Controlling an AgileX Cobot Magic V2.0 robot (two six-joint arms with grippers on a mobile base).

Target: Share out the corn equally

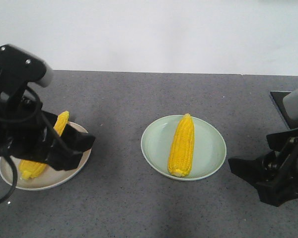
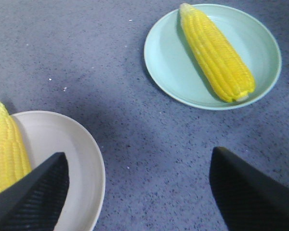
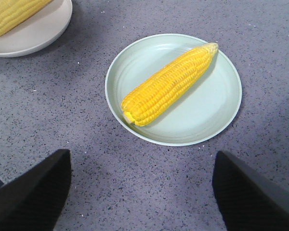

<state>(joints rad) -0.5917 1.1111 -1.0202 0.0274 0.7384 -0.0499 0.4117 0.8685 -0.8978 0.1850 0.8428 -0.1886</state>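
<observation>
One corn cob (image 1: 182, 145) (image 2: 216, 53) (image 3: 167, 84) lies lengthwise on the pale green plate (image 1: 211, 153) (image 2: 168, 62) (image 3: 212, 115) in the middle of the table. Another corn cob (image 1: 34, 167) (image 2: 6, 149) (image 3: 12, 14) lies on the cream plate (image 1: 64, 176) (image 2: 72, 154) (image 3: 38, 36) at the left, partly hidden by my left arm. My left gripper (image 1: 77, 148) (image 2: 139, 180) hangs open over the cream plate's right edge, holding nothing. Over bare table right of the green plate, my right gripper (image 1: 251, 173) (image 3: 142, 185) stands open and empty.
The grey speckled tabletop (image 1: 139, 99) runs back to a white wall. A dark flat object (image 1: 280, 104) lies at the far right edge behind my right arm.
</observation>
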